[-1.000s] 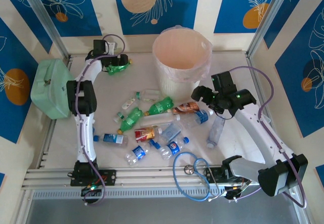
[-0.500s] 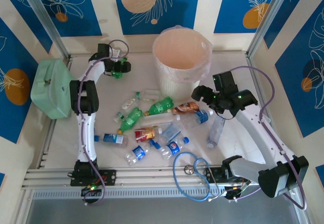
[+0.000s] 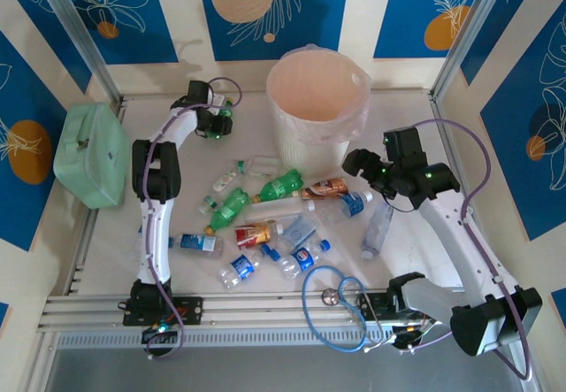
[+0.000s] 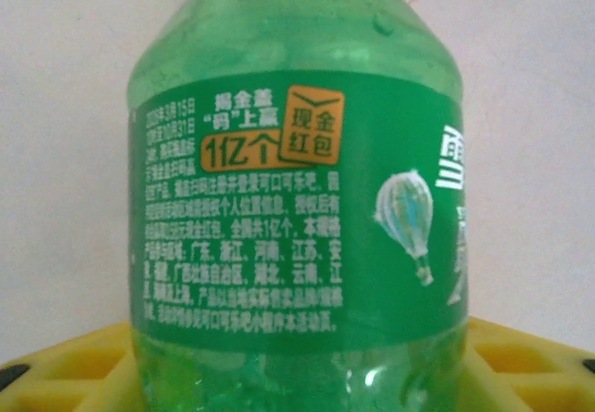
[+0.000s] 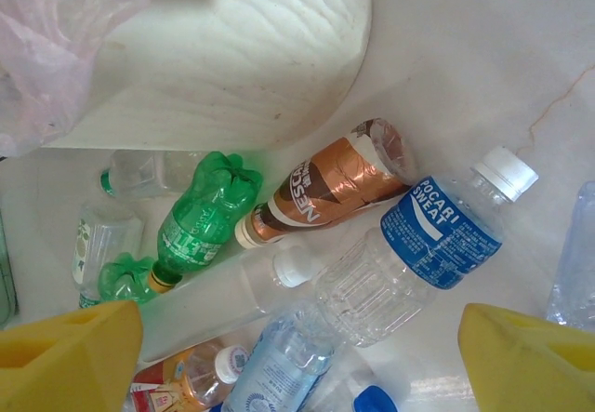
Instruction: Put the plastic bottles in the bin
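Bin run under way: my left pincer (image 3: 215, 124) clamps a green bottle (image 4: 297, 217) on the bench (image 3: 402, 113), left of the bin (image 3: 305, 140). Next, I judge, lift it over the rim. My right pincer (image 3: 355, 164) hovers, jaws apart, above the other bottles (image 3: 281, 184).

Label of green bottle (image 4: 297, 207) between left gripper (image 4: 297, 379) fingers read "现金红包", "1亿个". Ahead of right gripper (image 5: 297, 347): blue-labelled bottle (image 5: 437, 235) read "POCARI SWEAT"; brown bottle (image 5: 325, 184) read "NESCAFE".
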Robot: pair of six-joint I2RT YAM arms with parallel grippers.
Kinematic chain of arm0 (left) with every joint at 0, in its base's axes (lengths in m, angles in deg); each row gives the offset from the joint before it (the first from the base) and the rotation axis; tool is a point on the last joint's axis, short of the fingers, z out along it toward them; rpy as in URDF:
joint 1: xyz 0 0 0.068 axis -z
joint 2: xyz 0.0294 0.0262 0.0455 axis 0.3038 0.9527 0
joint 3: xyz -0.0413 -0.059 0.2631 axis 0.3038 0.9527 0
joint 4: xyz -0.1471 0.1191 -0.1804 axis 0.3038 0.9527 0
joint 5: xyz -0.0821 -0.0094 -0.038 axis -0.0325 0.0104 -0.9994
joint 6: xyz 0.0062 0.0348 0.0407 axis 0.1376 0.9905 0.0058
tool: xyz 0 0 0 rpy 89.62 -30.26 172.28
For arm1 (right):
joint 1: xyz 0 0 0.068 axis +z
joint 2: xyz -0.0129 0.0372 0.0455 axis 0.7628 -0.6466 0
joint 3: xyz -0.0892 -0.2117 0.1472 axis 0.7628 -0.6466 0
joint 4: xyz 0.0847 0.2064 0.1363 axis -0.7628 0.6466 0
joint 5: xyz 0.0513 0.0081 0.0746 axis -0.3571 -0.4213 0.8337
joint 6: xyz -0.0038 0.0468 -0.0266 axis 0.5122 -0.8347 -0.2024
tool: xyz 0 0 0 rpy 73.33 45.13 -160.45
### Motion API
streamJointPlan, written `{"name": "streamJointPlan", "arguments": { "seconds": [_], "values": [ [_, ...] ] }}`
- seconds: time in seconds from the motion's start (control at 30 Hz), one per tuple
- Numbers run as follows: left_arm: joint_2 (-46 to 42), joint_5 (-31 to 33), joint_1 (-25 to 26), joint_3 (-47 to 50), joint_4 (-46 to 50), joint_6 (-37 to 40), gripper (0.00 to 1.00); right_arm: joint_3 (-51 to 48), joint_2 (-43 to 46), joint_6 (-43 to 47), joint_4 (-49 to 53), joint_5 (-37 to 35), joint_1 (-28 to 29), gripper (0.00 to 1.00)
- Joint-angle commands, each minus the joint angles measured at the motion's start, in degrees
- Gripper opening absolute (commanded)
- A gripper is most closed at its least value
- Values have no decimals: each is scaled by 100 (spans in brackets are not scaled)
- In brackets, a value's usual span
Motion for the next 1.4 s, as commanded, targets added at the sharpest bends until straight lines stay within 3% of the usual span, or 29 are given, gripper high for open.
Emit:
{"name": "streamJointPlan", "arguments": {
  "seconds": [0.0, 0.27, 0.5, 0.7, 0.83, 1.0, 1.23, 1.37],
  "values": [
    [-336, 151, 49, 71, 94, 57, 52, 0, 97, 133, -67, 241, -47, 88],
    [-1087, 145, 143, 517, -267, -281, 42, 88, 209, 128, 165, 72, -142, 88],
    [-2984, 216, 148, 1550, -402, -738, 41, 122, 489, 83, 252, 116, -274, 88],
    [-4252, -19, 193, 1034, 112, -1499, 44, 10, 660, 48, 358, 57, -339, 87],
    [-4164, -364, 634, -119, 681, -1581, 44, -60, 750, -20, 461, 27, -374, 87],
    [-3595, -699, 1530, -1264, 956, -1754, 44, -261, 823, -148, 551, 29, -405, 86],
    [-2981, -1199, 2272, -1652, 749, -2320, 44, -374, 892, -163, 615, 58, -523, 86],
    [-2712, -1085, 2582, -1673, 901, -2339, 43, -478, 885, -188, 560, 179, -649, 86]
  ]
}}
